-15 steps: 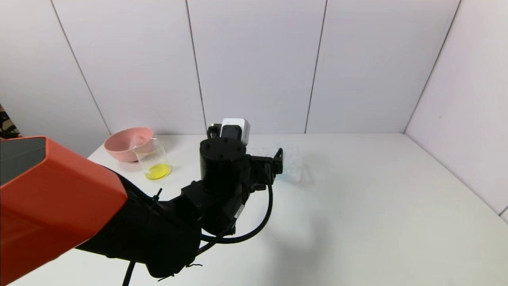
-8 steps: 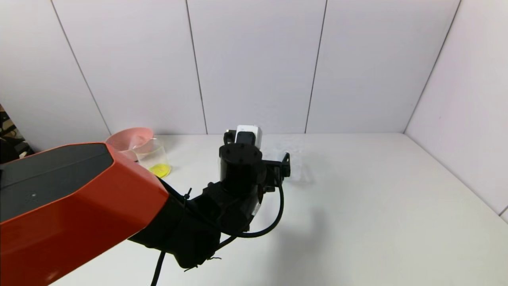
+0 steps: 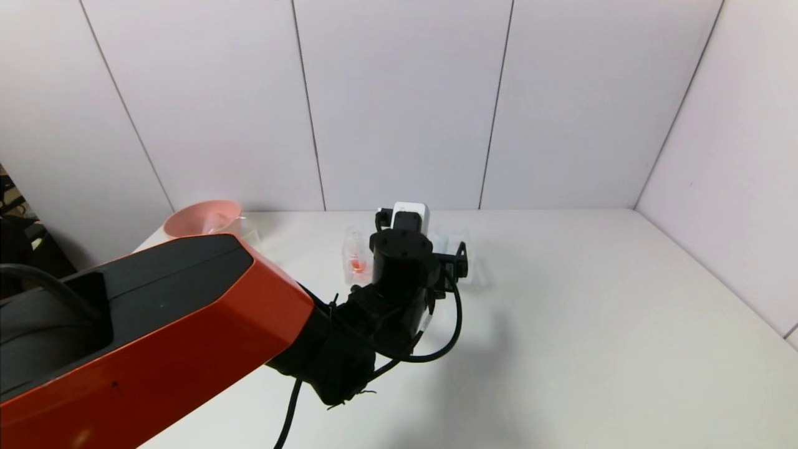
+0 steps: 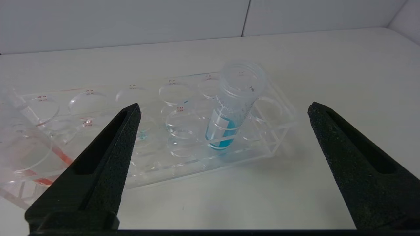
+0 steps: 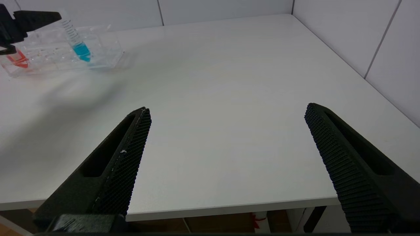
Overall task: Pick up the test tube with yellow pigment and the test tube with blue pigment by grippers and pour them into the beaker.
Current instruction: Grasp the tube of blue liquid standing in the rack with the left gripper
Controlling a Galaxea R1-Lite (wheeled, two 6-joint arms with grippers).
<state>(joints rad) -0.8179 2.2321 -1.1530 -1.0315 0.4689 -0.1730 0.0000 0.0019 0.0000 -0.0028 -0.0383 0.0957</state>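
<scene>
The test tube with blue pigment (image 4: 226,129) stands tilted in a clear tube rack (image 4: 279,124), also seen in the right wrist view as the blue tube (image 5: 81,50). My left gripper (image 4: 223,105) is open just before the rack, apart from the tube, which lies straight ahead between the fingers. In the head view the left wrist (image 3: 404,249) covers most of the rack (image 3: 349,249). Only a sliver of the beaker (image 3: 246,226) shows above my orange left arm. The test tube with yellow pigment is out of view. My right gripper (image 5: 228,109) is open and empty over the table's near edge.
A tube with red pigment (image 3: 356,263) sits at the rack's left end, seen also as the red tube (image 5: 18,60). A pink bowl (image 3: 196,218) stands at the back left by the wall. White table (image 3: 592,312) stretches to the right.
My left arm has reached forward and to the right, up to the rack. It now covers the beaker with yellow liquid. The red tube has come into sight.
</scene>
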